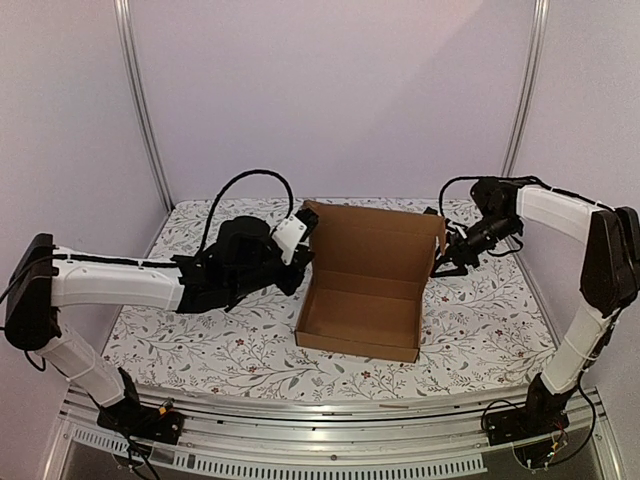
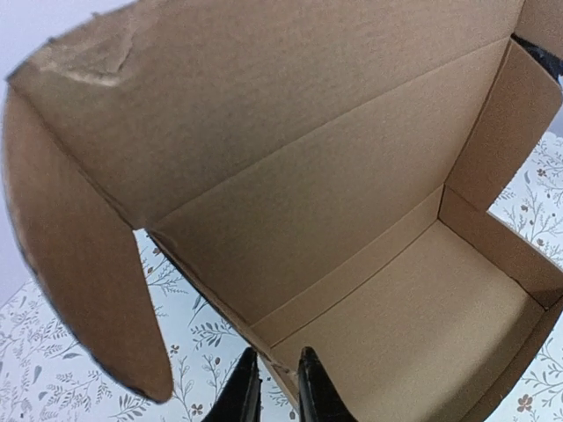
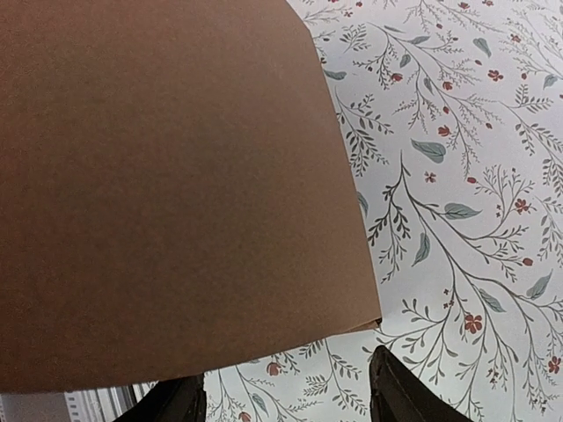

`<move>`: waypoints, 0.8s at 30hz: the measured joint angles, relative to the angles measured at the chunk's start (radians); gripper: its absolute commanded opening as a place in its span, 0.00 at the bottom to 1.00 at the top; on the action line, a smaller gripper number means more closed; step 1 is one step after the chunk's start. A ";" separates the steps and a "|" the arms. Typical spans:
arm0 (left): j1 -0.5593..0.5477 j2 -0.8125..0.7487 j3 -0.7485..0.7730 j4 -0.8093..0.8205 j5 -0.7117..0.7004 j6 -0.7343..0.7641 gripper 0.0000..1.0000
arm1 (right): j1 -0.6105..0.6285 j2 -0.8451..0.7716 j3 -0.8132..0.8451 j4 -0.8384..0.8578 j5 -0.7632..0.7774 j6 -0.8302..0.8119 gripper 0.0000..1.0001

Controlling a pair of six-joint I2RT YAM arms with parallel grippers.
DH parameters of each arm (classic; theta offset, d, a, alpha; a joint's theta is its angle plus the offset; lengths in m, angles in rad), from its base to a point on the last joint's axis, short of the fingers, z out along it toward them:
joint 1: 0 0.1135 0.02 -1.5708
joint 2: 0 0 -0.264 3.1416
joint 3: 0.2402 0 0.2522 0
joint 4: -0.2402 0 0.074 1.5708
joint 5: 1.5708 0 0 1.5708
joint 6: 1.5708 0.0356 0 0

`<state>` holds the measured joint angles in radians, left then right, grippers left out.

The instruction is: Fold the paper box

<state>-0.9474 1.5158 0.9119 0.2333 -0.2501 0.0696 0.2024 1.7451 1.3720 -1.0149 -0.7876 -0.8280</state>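
Note:
The paper box [image 1: 362, 305] is a shallow brown cardboard mailer standing in the middle of the table, its lid [image 1: 375, 238] upright at the back. My left gripper [image 1: 301, 262] is above the box's left wall. In the left wrist view its fingers [image 2: 244, 391] are nearly closed in the air, well above that wall. A rounded side flap [image 2: 79, 264] hangs at the left. My right gripper [image 1: 441, 264] is beside the lid's right flap [image 3: 158, 176], open [image 3: 286, 397], with the flap above the fingers and only tablecloth between them.
A floral tablecloth [image 1: 200, 345] covers the table. Aluminium posts [image 1: 145, 110] and pale walls close in the back and sides. A metal rail [image 1: 330, 420] runs along the near edge between the arm bases. A black cable [image 1: 250, 180] loops above the left arm.

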 measured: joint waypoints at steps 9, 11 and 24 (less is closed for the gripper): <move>-0.023 0.005 -0.005 0.056 -0.096 -0.010 0.19 | 0.006 -0.069 -0.024 0.101 0.000 0.026 0.62; -0.023 0.005 -0.012 0.075 -0.102 -0.010 0.19 | 0.009 -0.071 -0.029 0.116 -0.001 0.025 0.62; -0.069 0.004 -0.180 0.236 -0.135 -0.015 0.17 | 0.071 -0.142 -0.148 0.142 0.061 -0.080 0.62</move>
<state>-1.0168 1.5200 0.7322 0.4690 -0.3851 0.0547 0.2729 1.6028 1.2240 -0.8726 -0.7265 -0.9077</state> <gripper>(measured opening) 0.173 0.622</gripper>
